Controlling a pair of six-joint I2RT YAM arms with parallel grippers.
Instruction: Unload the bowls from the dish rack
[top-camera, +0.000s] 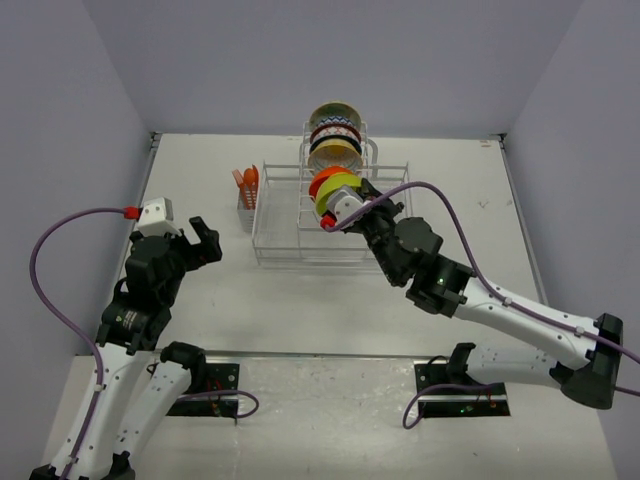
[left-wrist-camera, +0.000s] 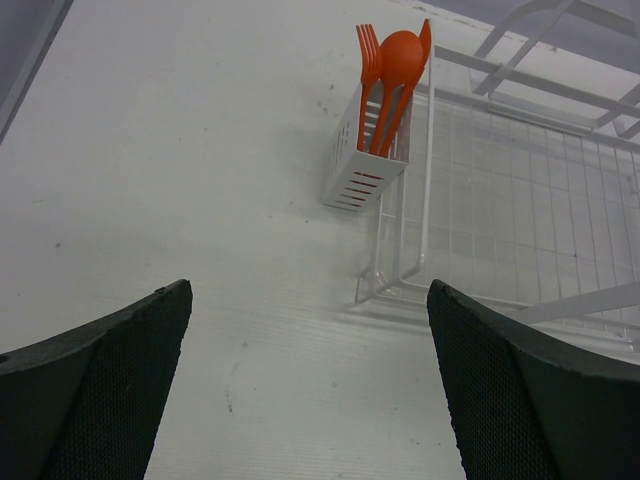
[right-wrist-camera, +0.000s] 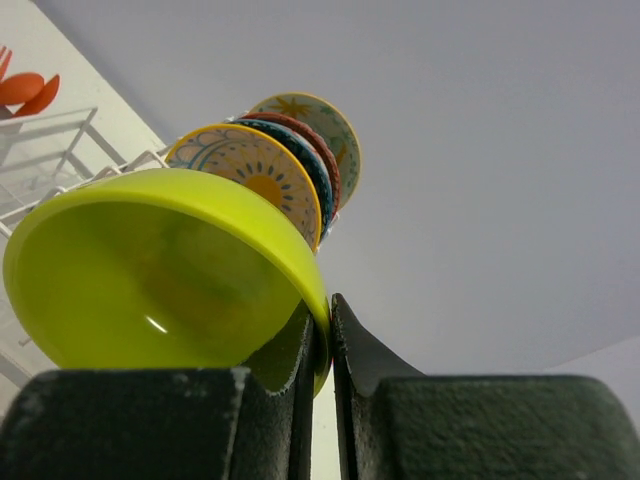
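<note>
The white wire dish rack stands at the middle of the table. Bowls stand on edge in its central row: a pale one at the back, a dark patterned one, an orange one and the lime-green bowl at the front. My right gripper is shut on the lime-green bowl's rim, one finger inside and one outside. Behind it shows a cream bowl with an orange flower. My left gripper is open and empty over the table, left of the rack.
A white cutlery holder with orange utensils hangs on the rack's left side, also in the top view. Walls close the table at the back and both sides.
</note>
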